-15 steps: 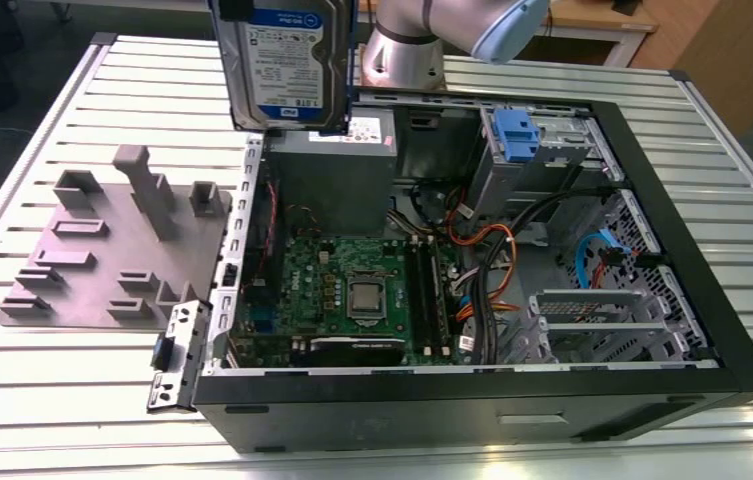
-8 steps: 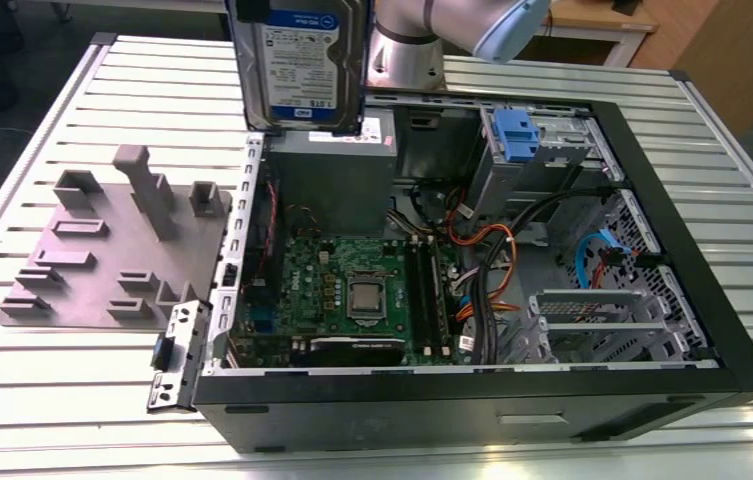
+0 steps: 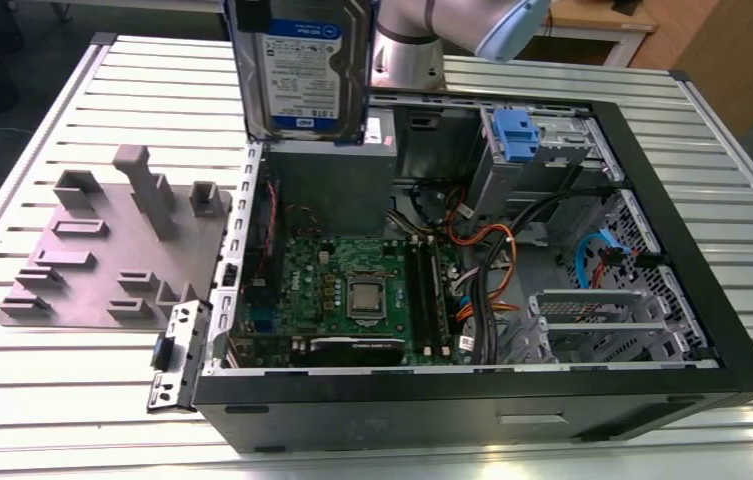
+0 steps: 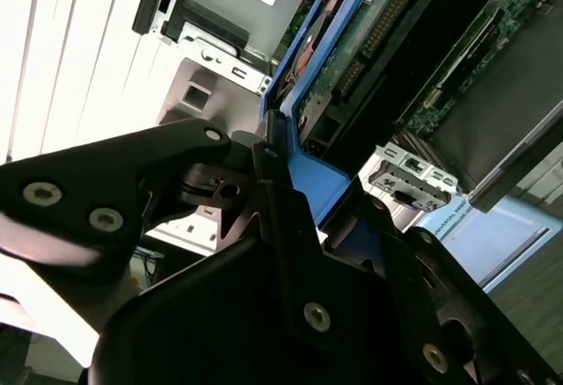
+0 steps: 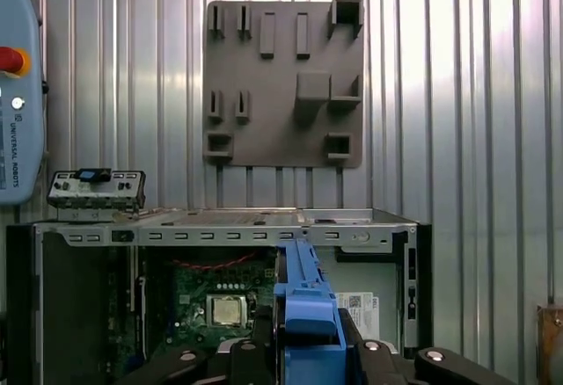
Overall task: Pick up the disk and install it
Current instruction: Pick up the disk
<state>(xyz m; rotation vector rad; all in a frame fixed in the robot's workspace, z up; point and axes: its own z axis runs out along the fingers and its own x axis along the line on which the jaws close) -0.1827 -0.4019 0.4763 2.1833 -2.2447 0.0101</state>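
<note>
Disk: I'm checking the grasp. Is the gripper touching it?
Touching. In the second wrist view the gripper clamps the disk by its blue rail, no gap.

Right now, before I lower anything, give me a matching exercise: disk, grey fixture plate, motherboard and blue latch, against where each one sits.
Things:
1. the disk
2. grey fixture plate
3. motherboard
4. blue latch

Places:
A. lying flat on the floor of the open case
B. on the slatted table, at the exterior view's left of the case
C. held upright in the end effector, above the case
D. on the metal drive cage

Pairs: 1-C, 2-B, 3-A, 4-D
</note>
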